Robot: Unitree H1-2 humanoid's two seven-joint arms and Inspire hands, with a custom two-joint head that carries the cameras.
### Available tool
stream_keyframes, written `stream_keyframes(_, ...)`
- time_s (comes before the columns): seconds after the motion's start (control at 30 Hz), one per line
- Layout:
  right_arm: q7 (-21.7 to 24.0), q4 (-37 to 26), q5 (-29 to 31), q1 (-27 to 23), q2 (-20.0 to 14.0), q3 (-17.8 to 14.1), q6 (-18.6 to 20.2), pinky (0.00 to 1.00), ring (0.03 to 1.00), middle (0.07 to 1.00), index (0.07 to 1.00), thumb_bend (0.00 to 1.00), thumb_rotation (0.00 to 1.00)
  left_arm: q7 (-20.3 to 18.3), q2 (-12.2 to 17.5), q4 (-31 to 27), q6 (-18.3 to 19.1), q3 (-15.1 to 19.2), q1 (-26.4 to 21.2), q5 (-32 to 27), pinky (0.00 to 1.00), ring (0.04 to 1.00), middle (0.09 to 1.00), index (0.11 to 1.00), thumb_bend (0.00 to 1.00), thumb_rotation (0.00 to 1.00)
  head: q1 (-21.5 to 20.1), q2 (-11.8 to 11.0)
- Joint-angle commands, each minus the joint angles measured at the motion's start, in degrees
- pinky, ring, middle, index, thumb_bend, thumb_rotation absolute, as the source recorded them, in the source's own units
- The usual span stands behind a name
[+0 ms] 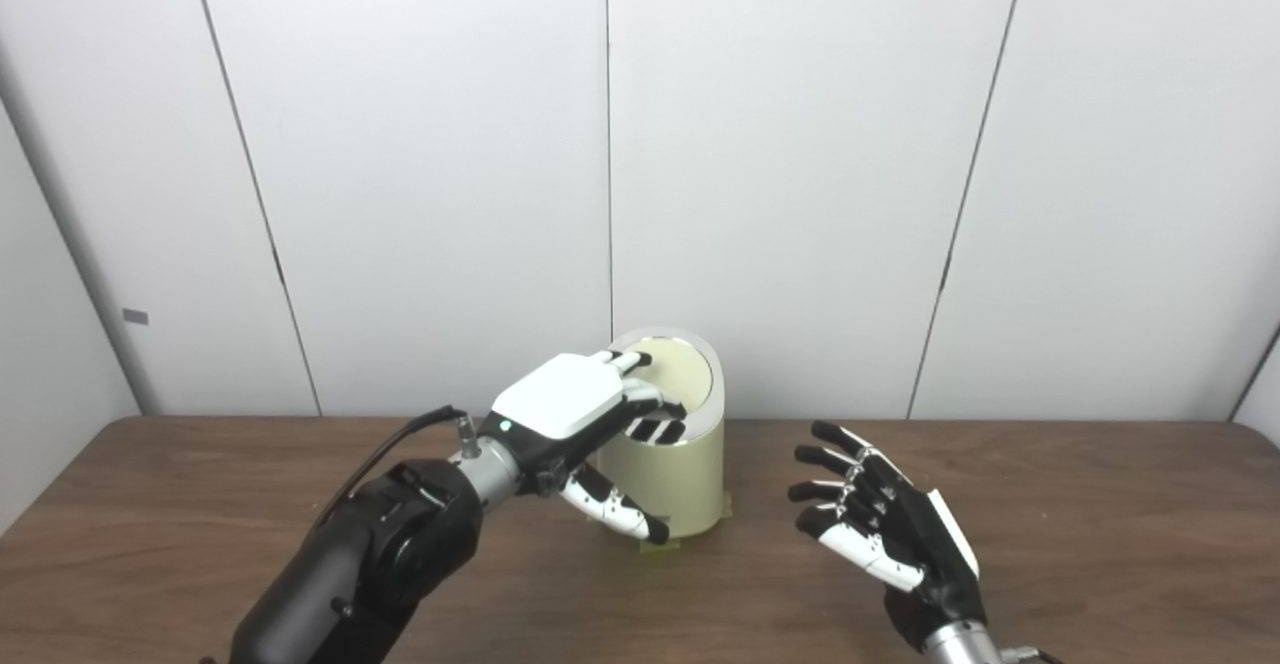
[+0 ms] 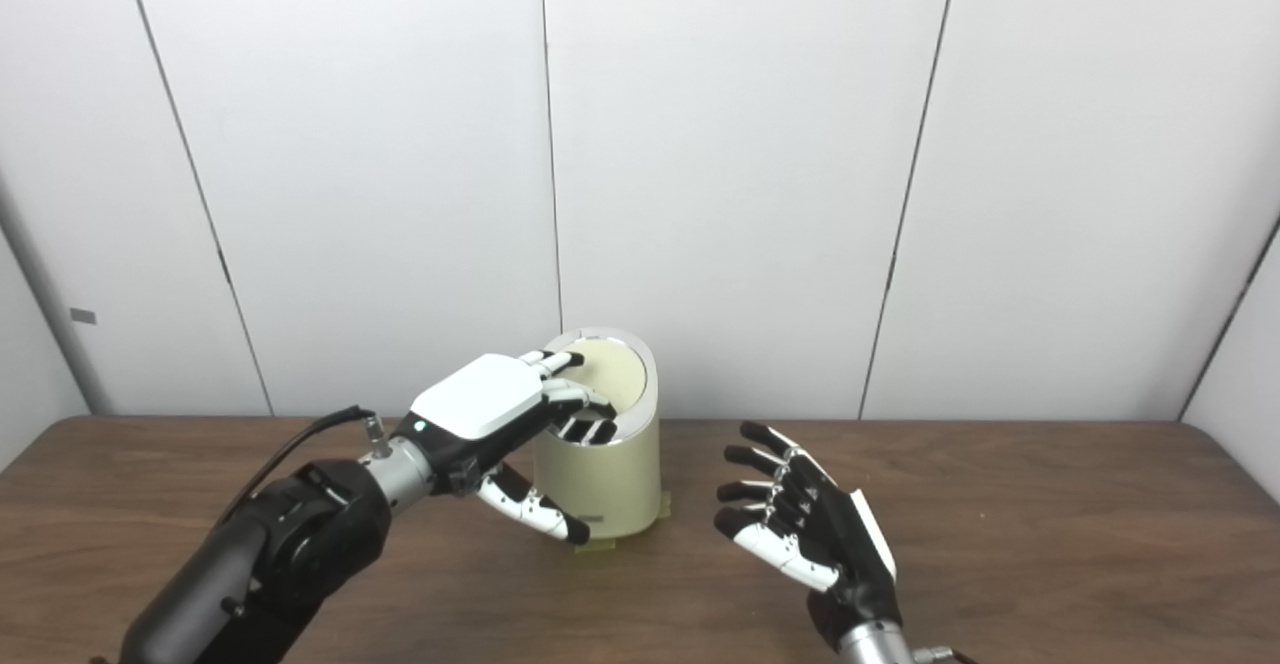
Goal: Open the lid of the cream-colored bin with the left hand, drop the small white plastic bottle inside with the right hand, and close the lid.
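The cream-colored bin [image 1: 685,484] stands upright at the middle of the table, near the back wall. Its round slanted lid [image 1: 682,369] sits inside a silver rim and faces up toward me. My left hand [image 1: 560,399] lies over the lid's front-left edge, fingers spread on top and thumb hanging in front of the bin's wall, gripping nothing. My right hand [image 1: 880,524] is open and empty, fingers spread, above the table right of the bin and apart from it. No small white bottle shows in either view.
The brown wooden table [image 1: 1100,524] runs wide to both sides. White wall panels stand close behind the bin. Yellowish tape [image 2: 590,547] shows at the bin's foot.
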Motion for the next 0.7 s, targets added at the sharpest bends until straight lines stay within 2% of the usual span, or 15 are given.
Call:
stream_keyframes(0.0,0.07,-1.34,0.33,-2.15,-0.21,-0.08,-2.82,0.47,0.614,0.750,0.805,0.87,0.33,0.41,0.34,-2.05,2.12,2.28,-0.29,-0.93,1.00,0.999,0.849,0.845,0.88,0.44,-0.05,0.09)
stream_keyframes(0.27,-0.33,-2.00,-0.26,-1.94,-0.25,-0.17,-1.80,0.47,0.609,0.743,0.801,0.88,0.33,6.07,-2.30,-5.74,0.65,9.50,1.48,-7.19,1.00,0.983,0.851,0.845,0.78,0.44,0.27,0.11)
stream_keyframes(0.33,0.20,-1.75,0.40,-1.96,-0.31,-0.26,-2.17,0.47,0.613,0.746,0.805,0.87,0.32,7.61,-2.80,-6.33,0.38,10.97,2.14,-8.17,0.95,0.965,0.854,0.844,0.77,0.43,0.28,0.15)
stream_keyframes(0.47,0.03,-2.04,0.20,-1.85,-0.34,-0.26,-1.94,0.47,0.611,0.747,0.805,0.88,0.33,11.46,-4.26,-6.69,-0.48,13.79,4.02,-10.68,0.78,0.900,0.865,0.862,0.74,0.37,0.36,0.27)
stream_keyframes(0.5,0.19,-1.96,0.53,-1.85,-0.35,-0.34,-2.06,0.47,0.609,0.747,0.804,0.88,0.33,12.35,-4.86,-6.60,-1.12,14.72,4.69,-12.46,0.75,0.879,0.858,0.857,0.74,0.33,0.41,0.29)
stream_keyframes(0.6,0.54,-1.21,1.20,-1.93,-0.53,-0.60,-2.97,0.46,0.600,0.742,0.797,0.88,0.30,12.78,-7.29,-7.52,0.08,17.76,7.64,-19.43,0.72,0.834,0.832,0.851,0.72,0.27,0.57,0.44)
stream_keyframes(0.67,0.63,-0.93,1.71,-1.98,-0.55,-0.81,-3.20,0.46,0.587,0.741,0.795,0.87,0.29,12.49,-9.25,-8.25,1.55,19.62,10.01,-24.47,0.64,0.776,0.813,0.847,0.72,0.26,0.59,0.50)
